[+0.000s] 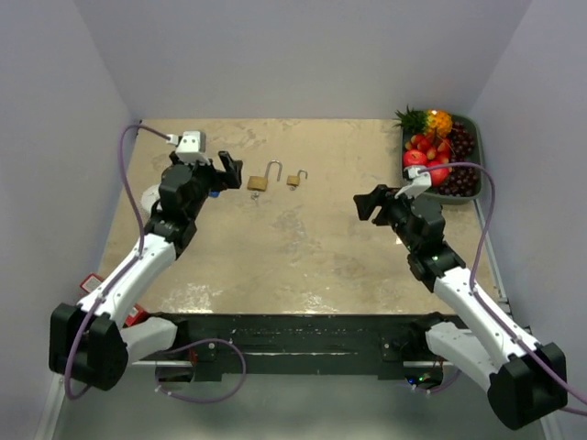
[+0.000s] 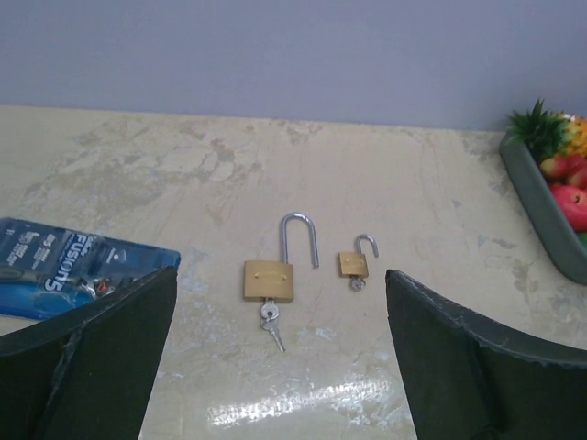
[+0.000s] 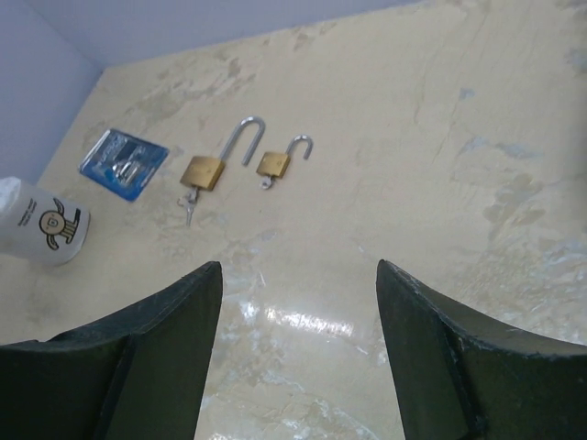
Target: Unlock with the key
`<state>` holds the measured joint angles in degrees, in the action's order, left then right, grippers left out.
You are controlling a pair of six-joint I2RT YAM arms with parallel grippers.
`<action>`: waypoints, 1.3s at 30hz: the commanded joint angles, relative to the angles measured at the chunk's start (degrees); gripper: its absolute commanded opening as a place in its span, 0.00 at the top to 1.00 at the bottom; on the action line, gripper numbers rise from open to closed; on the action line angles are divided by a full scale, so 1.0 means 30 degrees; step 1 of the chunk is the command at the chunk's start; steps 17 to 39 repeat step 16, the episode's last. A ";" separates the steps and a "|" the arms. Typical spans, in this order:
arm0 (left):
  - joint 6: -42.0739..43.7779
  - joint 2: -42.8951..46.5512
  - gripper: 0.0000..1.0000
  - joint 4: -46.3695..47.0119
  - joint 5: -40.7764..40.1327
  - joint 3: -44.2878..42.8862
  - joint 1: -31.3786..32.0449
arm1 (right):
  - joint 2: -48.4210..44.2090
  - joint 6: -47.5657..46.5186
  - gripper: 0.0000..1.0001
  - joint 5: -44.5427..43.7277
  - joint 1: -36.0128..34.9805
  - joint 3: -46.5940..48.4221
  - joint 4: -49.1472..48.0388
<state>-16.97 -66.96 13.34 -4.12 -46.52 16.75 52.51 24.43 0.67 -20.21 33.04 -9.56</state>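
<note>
Large padlock (image 2: 268, 280) and small padlock (image 2: 353, 265) are lying at 12 o'clock on the desk (image 1: 303, 266), shackles open, key (image 2: 270, 323) sitting in the large one. We're judging the unlock done, hence left jaws and right jaws hanging spread, empty. Small lock's key is barely resolving; blue pack (image 2: 64, 261) at 9 o'clock is getting cropped in the left wrist view.

Robotics lab test cell: left arm (image 1: 138, 266) & right arm (image 1: 472, 298), white w/ purple cables (image 1: 131, 183), bolted to a black rail (image 1: 293, 335) at the edge of a marble-look table (image 1: 303, 266), boxed in on three sides by plain grey partitions (image 1: 303, 55); fruit tray (image 2: 541, 215) in far right corner.
</note>
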 commanded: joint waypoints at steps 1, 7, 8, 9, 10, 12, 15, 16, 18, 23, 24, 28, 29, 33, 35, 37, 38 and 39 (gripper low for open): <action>0.0059 0.2132 0.01 0.1793 -0.2077 0.0740 0.0362 | -0.1915 -0.1518 0.28 -0.2592 0.0085 0.0911 0.0550; 0.0501 0.2750 0.01 0.1910 -0.2640 0.0859 0.1007 | -0.2767 -0.1901 0.28 -0.2829 0.0056 0.0883 0.0551; 0.0588 0.2749 0.01 0.1910 -0.2698 0.0830 0.1007 | -0.2738 -0.1843 0.28 -0.2975 0.0027 0.0853 0.0493; 0.0560 0.2720 0.01 0.1881 -0.2670 0.0830 0.1036 | -0.2738 -0.1843 0.28 -0.3005 0.0056 0.0766 0.0463; 0.0647 0.2749 0.01 0.1909 -0.2554 0.0888 0.1037 | -0.2709 -0.1727 0.28 -0.3005 0.0027 0.0707 0.0405; 0.0852 0.2749 0.01 0.1910 -0.2552 0.0859 0.1124 | -0.2738 -0.1667 0.28 -0.2977 0.0056 0.0619 0.0287; 0.0853 0.2837 0.01 0.1793 -0.2582 0.0772 0.1212 | -0.2767 -0.1609 0.28 -0.2976 0.0056 0.0531 0.0199; 0.0853 0.2895 0.01 0.1734 -0.2611 0.0742 0.1241 | -0.2796 -0.1696 0.28 -0.3005 0.0056 0.0560 0.0199; 0.0853 0.2895 0.01 0.1734 -0.2611 0.0742 0.1241 | -0.2796 -0.1696 0.28 -0.3005 0.0056 0.0560 0.0199; 0.0853 0.2895 0.01 0.1734 -0.2611 0.0742 0.1241 | -0.2796 -0.1696 0.28 -0.3005 0.0056 0.0560 0.0199; 0.0853 0.2895 0.01 0.1734 -0.2611 0.0742 0.1241 | -0.2796 -0.1696 0.28 -0.3005 0.0056 0.0560 0.0199; 0.0853 0.2895 0.01 0.1734 -0.2611 0.0742 0.1241 | -0.2796 -0.1696 0.28 -0.3005 0.0056 0.0560 0.0199; 0.0853 0.2895 0.01 0.1734 -0.2611 0.0742 0.1241 | -0.2796 -0.1696 0.28 -0.3005 0.0056 0.0560 0.0199; 0.0853 0.2895 0.01 0.1734 -0.2611 0.0742 0.1241 | -0.2796 -0.1696 0.28 -0.3005 0.0056 0.0560 0.0199; 0.0853 0.2895 0.01 0.1734 -0.2611 0.0742 0.1241 | -0.2796 -0.1696 0.28 -0.3005 0.0056 0.0560 0.0199; 0.0853 0.2895 0.01 0.1734 -0.2611 0.0742 0.1241 | -0.2796 -0.1696 0.28 -0.3005 0.0056 0.0560 0.0199; 0.0853 0.2895 0.01 0.1734 -0.2611 0.0742 0.1241 | -0.2796 -0.1696 0.28 -0.3005 0.0056 0.0560 0.0199; 0.0853 0.2895 0.01 0.1734 -0.2611 0.0742 0.1241 | -0.2796 -0.1696 0.28 -0.3005 0.0056 0.0560 0.0199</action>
